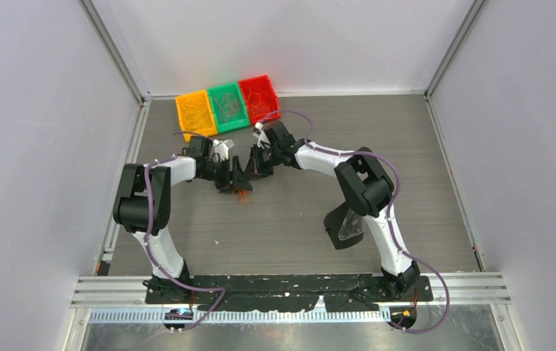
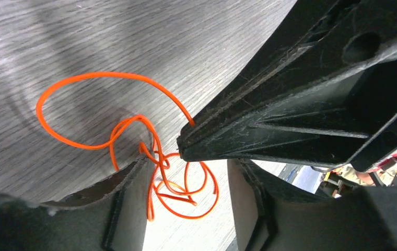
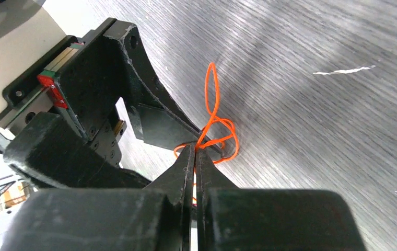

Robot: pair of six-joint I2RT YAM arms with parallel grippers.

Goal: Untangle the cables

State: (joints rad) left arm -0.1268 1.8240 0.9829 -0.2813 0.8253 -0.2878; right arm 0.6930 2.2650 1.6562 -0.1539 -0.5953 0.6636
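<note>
Right gripper (image 3: 195,157) clenched on cable (image 3: 214,120) just below the knot; free loop runs up-frame. Left gripper (image 2: 186,175) released, jaws astride same knot, lower centre of its view.

walls (image 1: 34,110): plain white | table (image 1: 297,234): grey woodgrain | corner posts (image 1: 114,51): aluminium

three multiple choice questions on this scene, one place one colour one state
1. The orange wire tangle lies: A draped over the left arm; B held up between left gripper and right gripper; C by the right arm's base.
2. Colour of the middle bin: A green; B red; C blue.
3. Right gripper: A wide open; B out of view; C shut on the wire.
B: the right gripper holds it up, between the left one's jaws. A: orange bin and red bin flank it. C: its jaws pinch a strand.
</note>
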